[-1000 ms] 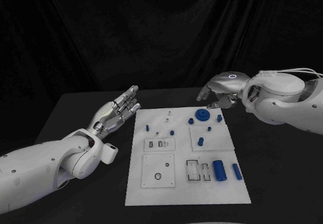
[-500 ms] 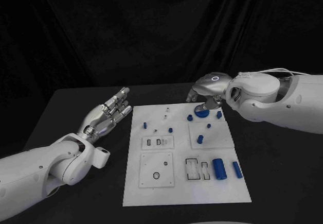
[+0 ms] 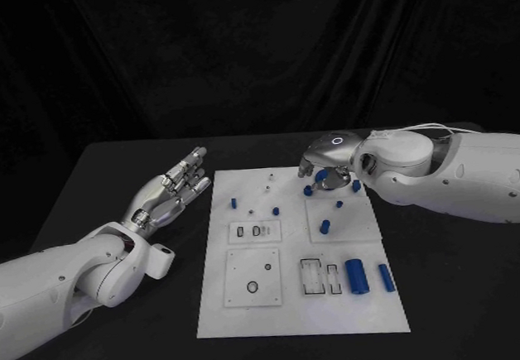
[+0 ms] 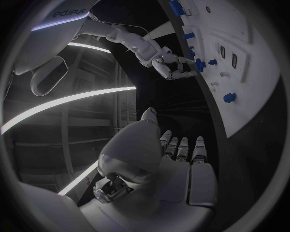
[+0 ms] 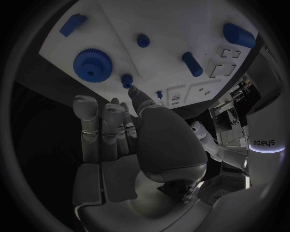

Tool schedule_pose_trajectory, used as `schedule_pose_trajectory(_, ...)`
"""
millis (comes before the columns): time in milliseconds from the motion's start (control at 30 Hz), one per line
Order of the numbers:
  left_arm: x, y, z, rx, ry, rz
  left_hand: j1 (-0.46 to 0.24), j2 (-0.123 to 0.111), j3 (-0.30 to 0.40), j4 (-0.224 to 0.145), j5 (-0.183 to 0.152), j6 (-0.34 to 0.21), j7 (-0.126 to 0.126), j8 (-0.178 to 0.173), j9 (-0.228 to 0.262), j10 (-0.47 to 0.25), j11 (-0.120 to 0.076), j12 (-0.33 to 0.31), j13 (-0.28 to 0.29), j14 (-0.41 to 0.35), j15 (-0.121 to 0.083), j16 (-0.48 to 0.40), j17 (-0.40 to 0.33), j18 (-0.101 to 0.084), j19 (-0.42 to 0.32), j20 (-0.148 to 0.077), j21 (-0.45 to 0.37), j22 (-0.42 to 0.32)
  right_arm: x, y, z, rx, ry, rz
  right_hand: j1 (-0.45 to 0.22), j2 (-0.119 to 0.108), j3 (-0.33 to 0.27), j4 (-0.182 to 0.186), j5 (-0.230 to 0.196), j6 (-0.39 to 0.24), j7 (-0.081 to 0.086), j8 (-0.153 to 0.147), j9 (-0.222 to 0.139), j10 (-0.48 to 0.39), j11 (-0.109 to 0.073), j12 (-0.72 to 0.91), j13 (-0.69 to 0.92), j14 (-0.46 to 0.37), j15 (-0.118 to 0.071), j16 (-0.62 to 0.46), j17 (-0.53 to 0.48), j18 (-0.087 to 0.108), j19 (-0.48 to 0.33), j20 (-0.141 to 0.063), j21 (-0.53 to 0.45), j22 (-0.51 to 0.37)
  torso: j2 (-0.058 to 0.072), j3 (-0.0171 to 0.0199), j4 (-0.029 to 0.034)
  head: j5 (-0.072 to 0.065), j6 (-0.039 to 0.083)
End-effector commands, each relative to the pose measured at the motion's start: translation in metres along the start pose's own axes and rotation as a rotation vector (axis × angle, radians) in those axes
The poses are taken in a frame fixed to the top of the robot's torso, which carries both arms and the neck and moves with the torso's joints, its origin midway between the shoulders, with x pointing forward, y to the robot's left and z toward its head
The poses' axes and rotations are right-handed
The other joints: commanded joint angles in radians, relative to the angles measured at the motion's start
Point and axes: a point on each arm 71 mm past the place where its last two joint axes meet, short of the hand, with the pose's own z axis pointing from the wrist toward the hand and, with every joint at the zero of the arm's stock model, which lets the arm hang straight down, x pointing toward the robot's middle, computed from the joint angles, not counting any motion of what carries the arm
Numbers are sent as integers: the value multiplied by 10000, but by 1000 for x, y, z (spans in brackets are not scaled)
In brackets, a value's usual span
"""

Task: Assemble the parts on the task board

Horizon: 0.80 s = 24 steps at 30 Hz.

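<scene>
Board [image 3: 303, 305] first: the white plate lies flat in the middle of the black surface [image 3: 459, 282], with both arms reaching in on either side of its far end. Since a second ago the right hand [image 3: 327, 163] has travelled from beyond the board's far right corner inward and down, and it now hangs over the far right part of the plate, right above the gear [image 5: 91, 64]. In the right wrist view its fingers [image 5: 86, 110] are apart and point toward the gear, with nothing between them; they look just short of the plate, though I cannot tell whether a tip touches. I judge this as the approach to a first pick, the small blue part beside the gear being the likely target.

The left hand [image 3: 171, 189] has barely shifted. It hovers beside the board's far left edge, flat, fingers stretched out together and holding nothing.

Among the parts, two cylinders [image 3: 354, 275] lie on the near right of the plate, beside the slotted recesses. Small pegs [image 3: 324, 224] stand or lie mid-board, and another [image 3: 233, 203] stands toward the left edge. None of them appears to have moved, so assembly seems not yet begun.
</scene>
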Motion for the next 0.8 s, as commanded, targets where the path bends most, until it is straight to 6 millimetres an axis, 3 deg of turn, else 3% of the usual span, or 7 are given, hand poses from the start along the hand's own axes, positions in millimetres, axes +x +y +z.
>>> schedule_pose_trajectory(33, 2, -10, 2, 1252, 171, -89, 114, -1, 39, 9, 74, -17, -101, 34, 12, -30, 109, -65, -12, 14, 32, -66, -10, 174, 6, 88, -33, -15, 5, 1, 1, -139, 268, -2, 97, -38, 123, -5, 87, 78, 20, 13, -9, 50, 3, -56, -5, -71, -23, -12, 15, -38, -87, 13, 20, 55, 82, -8, 13, -28, 14)
schedule_pose_trajectory(500, 3, -8, 4, 1221, 285, -158, 178, 28, 52, 12, 256, -2, -126, 36, 14, -30, 265, -65, -12, 14, 159, -66, -10, 177, 6, 150, -33, -15, 24, 0, 9, -271, 432, 166, 104, -158, 848, 21, 743, 487, 177, 23, -22, 155, 121, -58, -20, -194, 54, -68, -114, -53, -250, 86, 156, 393, -59, -55, 3, 73, -142)
schedule_pose_trajectory(800, 3, -7, 5, 1175, 340, -198, 210, 43, 62, 10, 340, 32, -96, 41, 19, -30, 319, -65, -12, 14, 227, -66, -10, 180, 6, 193, -33, -15, 28, 0, 11, -479, 253, 324, 126, -194, 1715, 93, 689, 1162, 151, 164, 37, 832, 65, -1, -17, -236, 29, -156, -262, -42, -344, 75, 200, 577, -98, -53, 19, 106, -238)
